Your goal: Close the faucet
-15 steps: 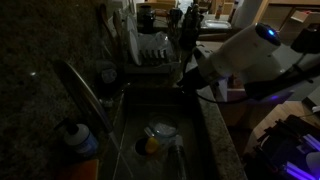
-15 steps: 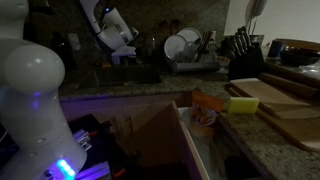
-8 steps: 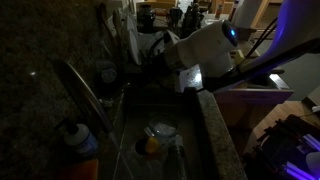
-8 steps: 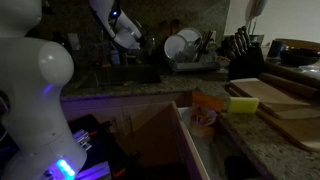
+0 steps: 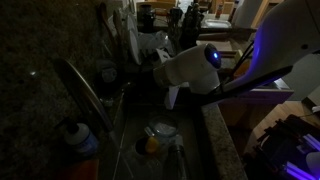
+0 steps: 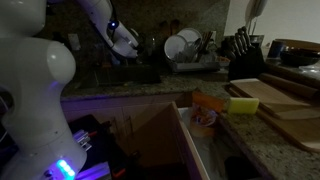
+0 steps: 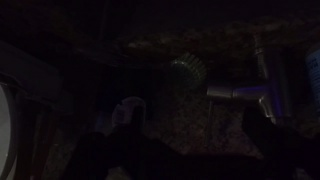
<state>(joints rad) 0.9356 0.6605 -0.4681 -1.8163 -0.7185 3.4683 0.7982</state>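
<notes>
The faucet (image 5: 82, 93) is seen arching from the table's (image 5: 225, 150) wall-side edge over the sink (image 5: 128, 118), just beside a bottle (image 5: 78, 137). A bowl (image 5: 161, 130) lies in the sink. The approach is judged to be in hand; next, the handle must be reached and pushed. Whether the end effector (image 5: 150, 74) is open cannot be told. Dishes fill the rack (image 5: 150, 48) at the far edge.

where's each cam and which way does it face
In an exterior view: by the sink, looking along it past the faucet; white arm crosses.
In an exterior view: out in the room behind the robot's base, facing the counter.
Wrist view: very dark; a metal fitting, dark gripper fingers along the bottom.
Both exterior views share the dish rack.
</notes>
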